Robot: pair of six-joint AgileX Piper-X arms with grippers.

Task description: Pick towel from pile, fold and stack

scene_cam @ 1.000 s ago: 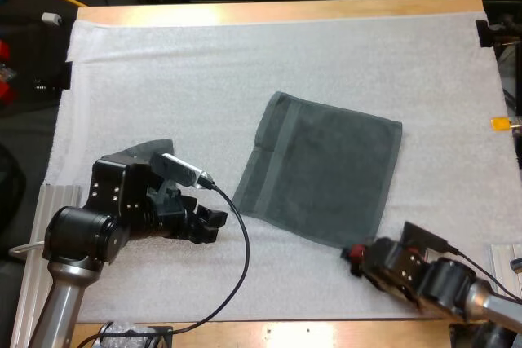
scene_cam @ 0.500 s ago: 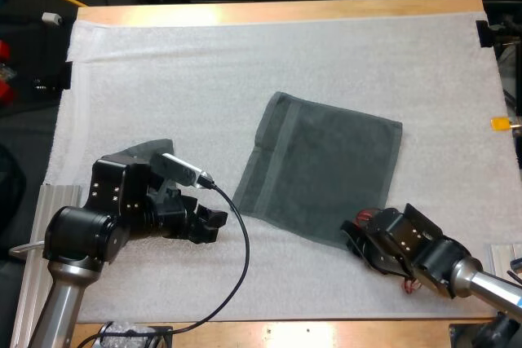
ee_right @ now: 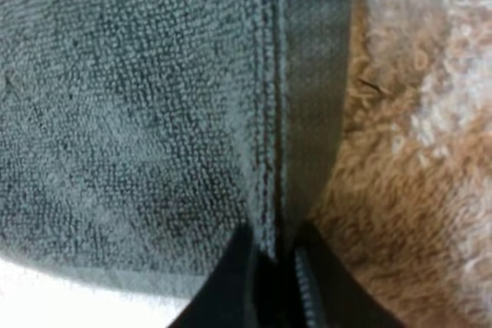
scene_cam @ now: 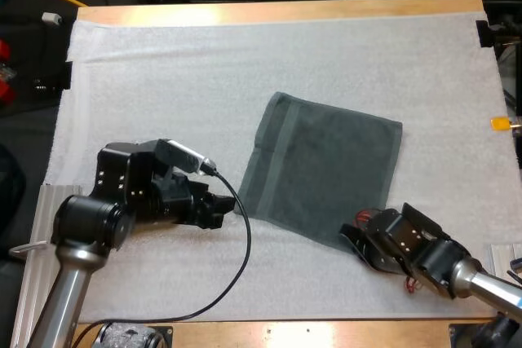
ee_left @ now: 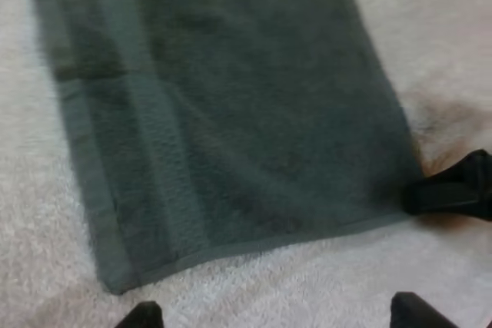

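At the near right corner of the flat dark grey-green towel (scene_cam: 326, 165), the right gripper (scene_cam: 351, 240) has its jaws clenched on the hem. Just short of the near left corner, the left gripper (scene_cam: 227, 208) holds its jaws spread and clear, corner straight ahead. Single layer, banded left hem, mid white mat (scene_cam: 163, 71).

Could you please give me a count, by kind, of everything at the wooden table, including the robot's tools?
Dark grey-green towel, spread flat: 1
Dark grey-green towel, at the left: 1
White mat: 1
Tools, left tool and right tool: 2
Total: 5
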